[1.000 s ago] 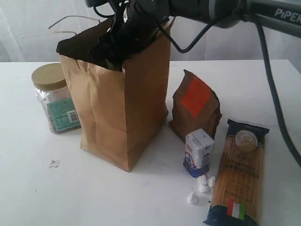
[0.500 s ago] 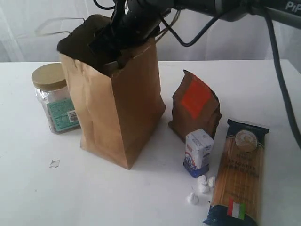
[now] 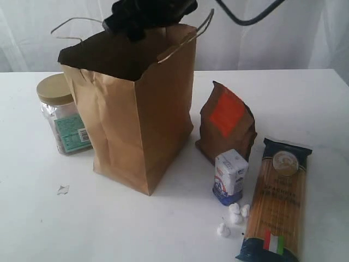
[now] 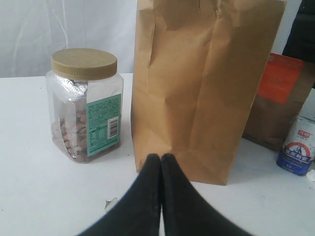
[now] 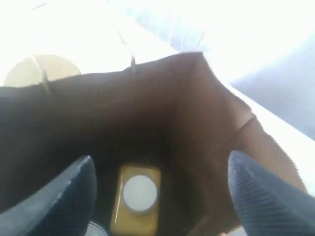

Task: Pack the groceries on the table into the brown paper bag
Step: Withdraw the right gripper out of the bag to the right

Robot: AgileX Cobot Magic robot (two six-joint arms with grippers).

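Four groceries remain outside the brown paper bag (image 3: 136, 120) in the exterior view. The tan-lidded jar (image 3: 61, 114) stands just beside it on the left, and the brown pouch (image 3: 226, 128), the small carton (image 3: 230, 176) and the spaghetti pack (image 3: 279, 202) sit to its right, all on the white surface (image 3: 163, 234). The right fingers (image 3: 133, 27) hang just above the bag's open mouth. In the left wrist view the left fingers (image 4: 152, 182) are pressed together with nothing between them, low over the surface and facing the jar and the bag. In the right wrist view the right fingers are spread wide and empty over the mouth, and the white-capped yellow bottle (image 5: 138, 196) stands on the bag's floor below them. The step in hand looks like the end of a drop, with that bottle packed and the right arm free. The next move probably calls for lifting clear of the bag's rim and reaching for the pouch or carton, nearest on that side, without nudging the bag.
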